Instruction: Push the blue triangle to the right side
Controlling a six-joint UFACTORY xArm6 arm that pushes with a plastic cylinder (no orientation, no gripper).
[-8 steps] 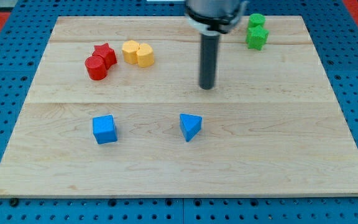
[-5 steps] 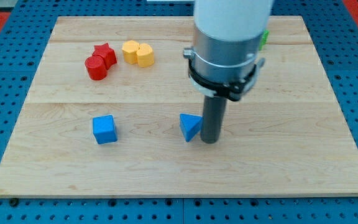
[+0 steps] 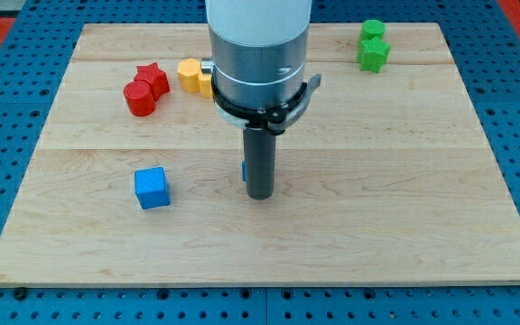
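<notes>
The blue triangle (image 3: 243, 171) is almost wholly hidden behind my rod; only a thin blue sliver shows at the rod's left edge, near the middle of the wooden board (image 3: 422, 181). My tip (image 3: 259, 194) rests on the board right in front of that sliver, touching or nearly touching the block. The arm's wide body covers the board above it.
A blue cube (image 3: 152, 188) lies to the tip's left. A red star (image 3: 154, 78) and a red cylinder (image 3: 139, 97) sit at the upper left, next to a yellow block (image 3: 189, 74) partly covered by the arm. Two green blocks (image 3: 373, 54) stand at the upper right.
My tip moved from the board's upper middle to the triangle's right side, then swept left across it. The triangle shifted a little left and up and is now mostly hidden.
</notes>
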